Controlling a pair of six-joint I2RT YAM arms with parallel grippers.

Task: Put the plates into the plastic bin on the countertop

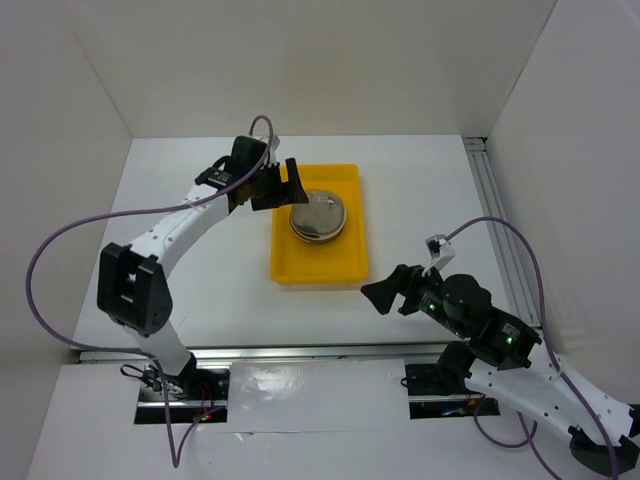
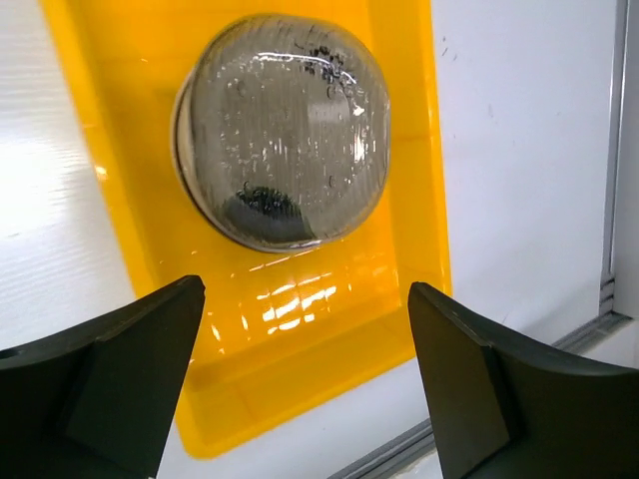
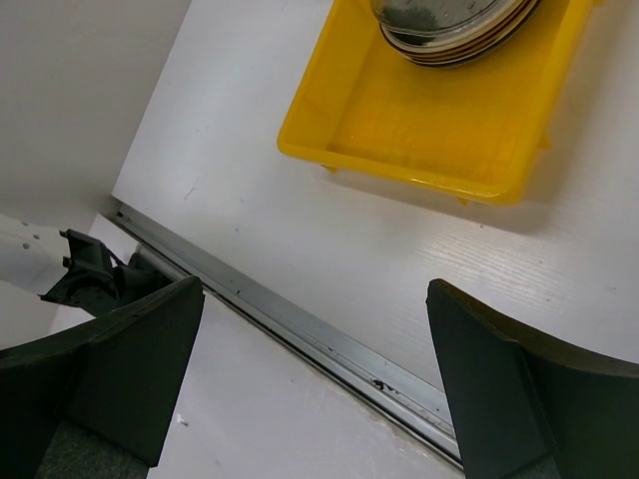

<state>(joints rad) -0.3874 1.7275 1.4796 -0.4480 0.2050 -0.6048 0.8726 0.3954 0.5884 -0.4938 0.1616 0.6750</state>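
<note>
Our left gripper [image 2: 305, 292] hangs with jaws apart over the bin's [image 1: 320, 274] far left rim. The stacked plates [image 1: 318, 216] lie mid-bin, just right of it. Our right gripper [image 1: 391, 290], jaws equally wide, hovers beside the bin's near right corner, its arm folded low.

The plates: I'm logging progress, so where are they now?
In the top view the plates sit stacked inside the plastic bin, near its middle, beside the open left gripper at the bin's left edge.
</note>
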